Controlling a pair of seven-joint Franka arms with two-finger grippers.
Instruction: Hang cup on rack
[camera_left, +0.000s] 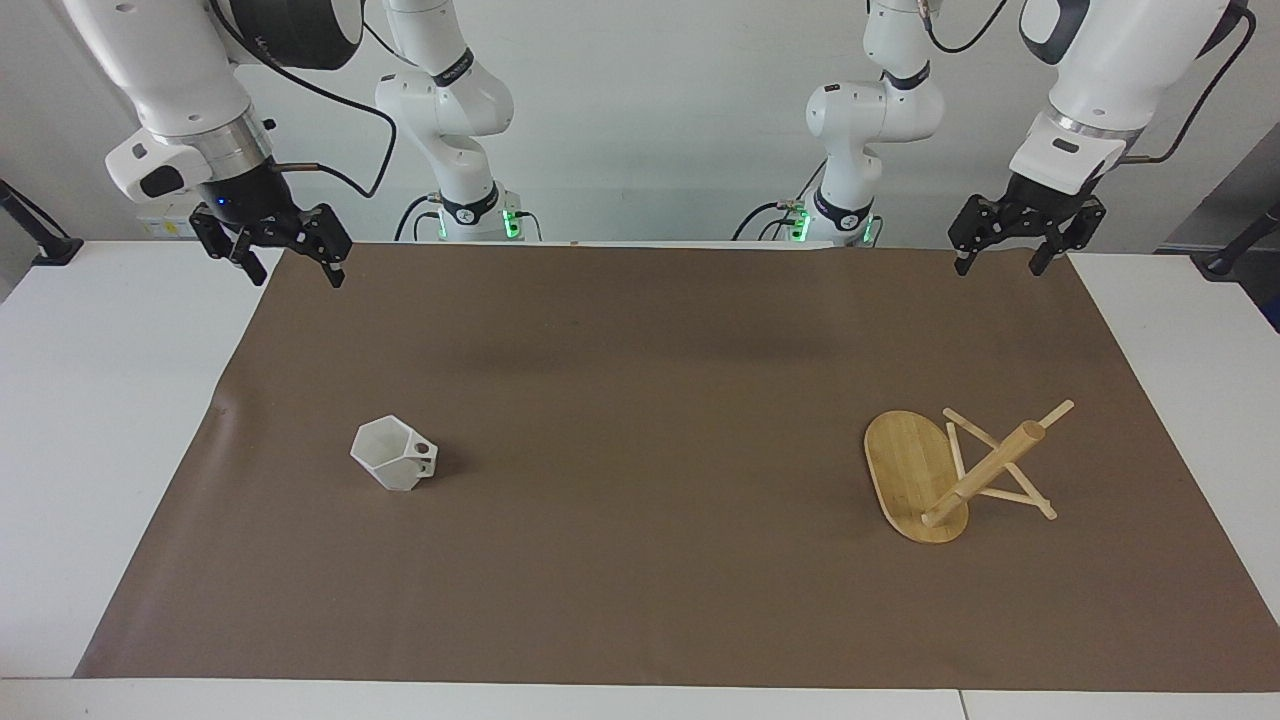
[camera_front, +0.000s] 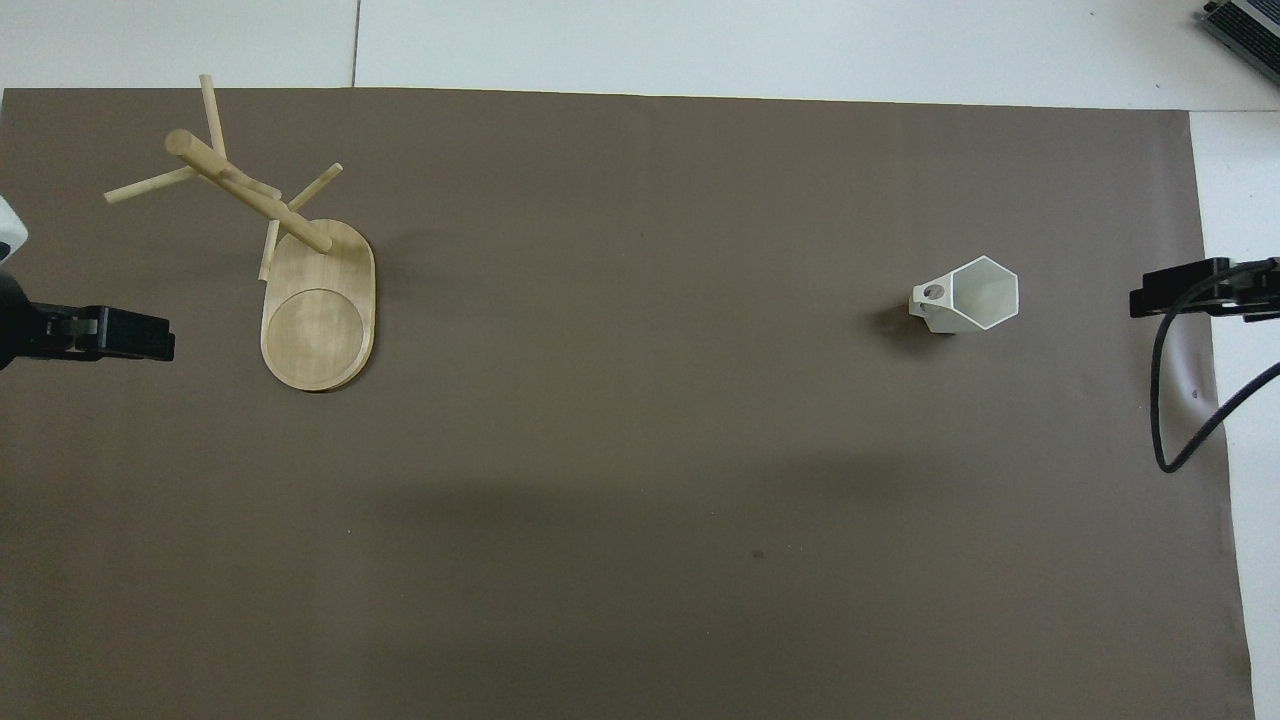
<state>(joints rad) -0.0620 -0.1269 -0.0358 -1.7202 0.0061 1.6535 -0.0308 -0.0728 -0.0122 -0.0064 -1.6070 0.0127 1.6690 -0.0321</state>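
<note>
The white faceted cup stands upright on the brown mat toward the right arm's end, its handle with the round hole pointing to the table's middle. The bamboo rack stands on its oval base toward the left arm's end, with the post and thin pegs rising from one end of the base. My right gripper hangs open and empty over the mat's edge at its own end. My left gripper also waits open and empty, over the mat toward its own end.
A brown mat covers most of the white table. A black cable loops down from the right gripper. Both arms' bases stand at the robots' edge of the table.
</note>
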